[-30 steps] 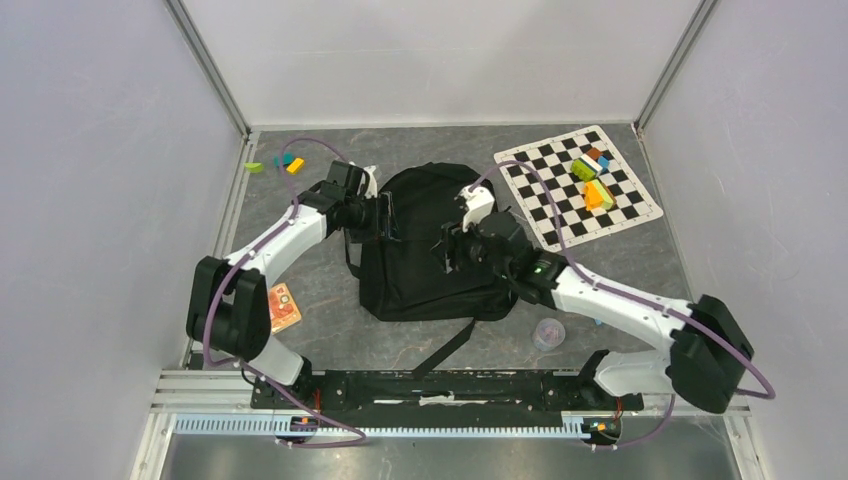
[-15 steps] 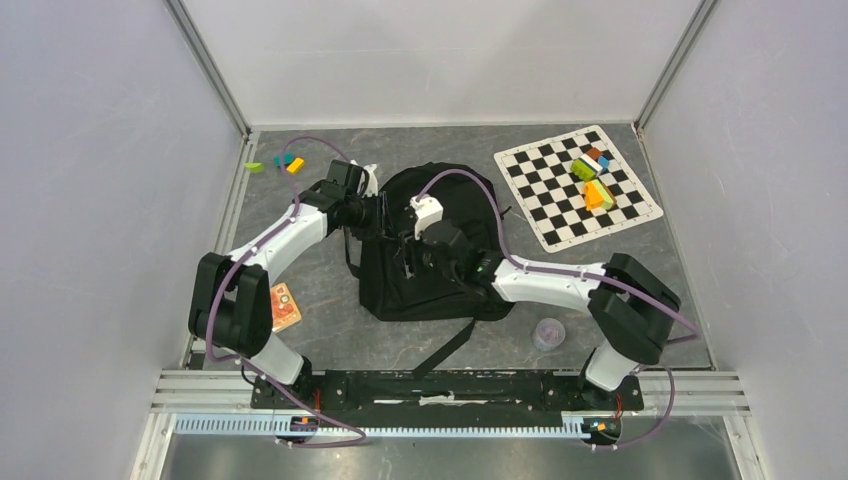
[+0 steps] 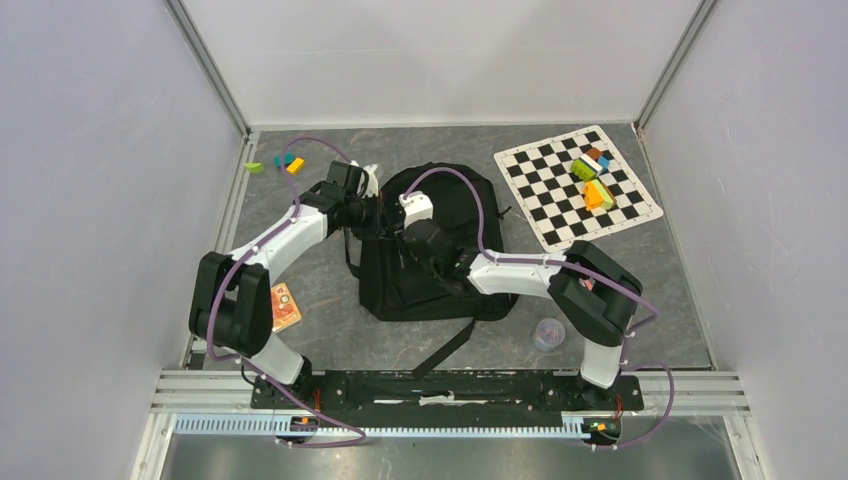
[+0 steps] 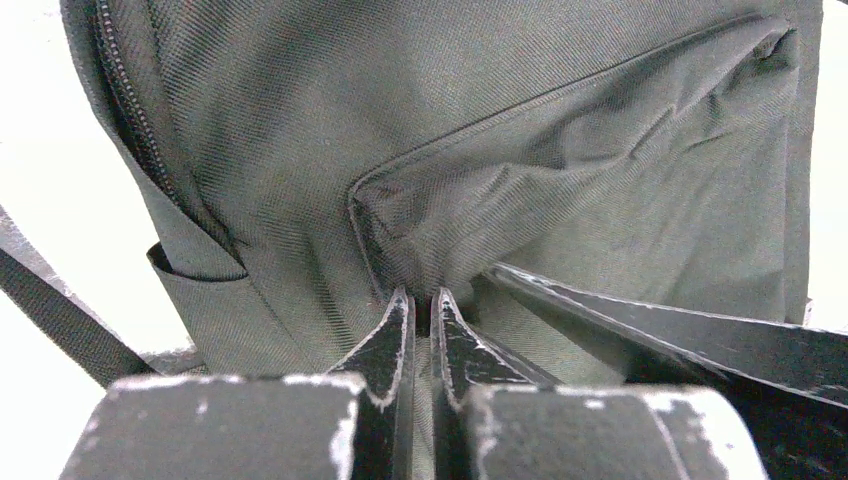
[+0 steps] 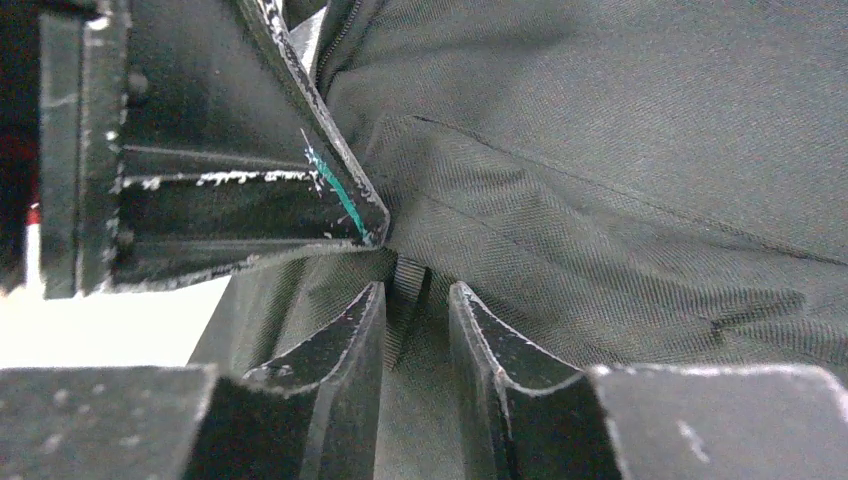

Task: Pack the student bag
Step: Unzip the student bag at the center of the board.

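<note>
The student bag [image 3: 405, 292], a black fabric backpack, lies flat in the middle of the table. My left gripper [image 3: 378, 217] is at its upper left edge. In the left wrist view, the left gripper [image 4: 420, 300] is shut on a pinch of the bag's fabric [image 4: 560, 150] beside a pocket seam. My right gripper [image 3: 398, 233] sits right next to it over the bag. In the right wrist view, the right gripper [image 5: 415, 292] is open by a narrow gap, with a ribbed fabric tab [image 5: 405, 285] and bag cloth between its fingers. The left gripper's body [image 5: 230, 190] looms just above.
A black-and-white checkered mat [image 3: 545, 205] at the back right carries several coloured blocks [image 3: 592, 180]. Small coloured blocks [image 3: 282, 162] lie at the back left. An orange card [image 3: 284, 307] lies near the left arm's base. A small round clear cup [image 3: 548, 333] and a bag strap [image 3: 447, 345] lie in front.
The right arm swung left across the bag to sit beside the left gripper, its jaws narrowing. The left jaws closed on the bag's fabric.
</note>
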Controlling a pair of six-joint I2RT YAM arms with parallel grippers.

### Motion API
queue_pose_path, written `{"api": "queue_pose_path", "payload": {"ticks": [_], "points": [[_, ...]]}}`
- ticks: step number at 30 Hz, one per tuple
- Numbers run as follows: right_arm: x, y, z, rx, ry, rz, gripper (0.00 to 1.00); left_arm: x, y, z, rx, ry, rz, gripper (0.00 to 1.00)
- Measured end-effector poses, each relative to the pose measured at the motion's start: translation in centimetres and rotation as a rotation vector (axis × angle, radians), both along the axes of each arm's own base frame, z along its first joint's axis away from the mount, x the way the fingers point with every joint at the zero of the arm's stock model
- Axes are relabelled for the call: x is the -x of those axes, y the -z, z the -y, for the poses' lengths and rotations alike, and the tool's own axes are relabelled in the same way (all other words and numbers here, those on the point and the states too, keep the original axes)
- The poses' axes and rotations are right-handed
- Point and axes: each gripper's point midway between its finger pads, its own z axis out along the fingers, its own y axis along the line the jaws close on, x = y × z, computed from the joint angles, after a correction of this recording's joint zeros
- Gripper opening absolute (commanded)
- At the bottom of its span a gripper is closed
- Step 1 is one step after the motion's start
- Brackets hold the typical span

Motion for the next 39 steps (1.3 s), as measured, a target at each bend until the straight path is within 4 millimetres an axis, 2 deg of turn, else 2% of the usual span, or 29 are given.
{"api": "queue_pose_path", "payload": {"ticks": [2, 5, 7, 14, 18, 28, 33, 36, 39], "points": [[-0.3, 0.6, -0.4, 0.018, 0.005, 0.003, 0.29, 0.0, 0.0, 0.0, 0.0, -0.001, 0.002, 0.02], [-0.4, 0.7, -1.0, 0.03, 0.009, 0.017, 0.1, -0.1, 0.2, -0.2, -0.002, -0.006, 0.002, 0.02], [-0.3, 0.8, -1.3, 0.04, 0.007, 0.028, 0.01, -0.1, 0.2, -0.2, -0.002, -0.006, 0.002, 0.02], [-0.2, 0.8, -0.6, 0.103, 0.061, 0.08, 0.0, -0.1, 0.2, -0.2, -0.003, -0.006, 0.001, 0.02], [0.0, 0.9, 1.0, 0.153, 0.117, 0.11, 0.0, 0.0, 0.2, -0.2, -0.005, -0.005, 0.001, 0.02], [1.2, 0.9, 8.5, 0.262, 0.234, 0.134, 0.0, 0.1, -0.3, -0.2, -0.023, -0.006, 0.021, 0.02], [1.0, 0.9, 13.7, 0.311, 0.309, 0.118, 0.0, 0.1, -0.6, -0.5, -0.037, -0.017, 0.036, 0.02], [0.7, 0.8, 17.7, 0.339, 0.37, 0.101, 0.0, 0.0, -0.8, -0.6, -0.04, -0.021, 0.043, 0.02], [0.2, 0.4, 20.2, 0.329, 0.414, 0.089, 0.0, 0.0, -1.0, -0.6, -0.037, -0.021, 0.051, 0.02]]}}
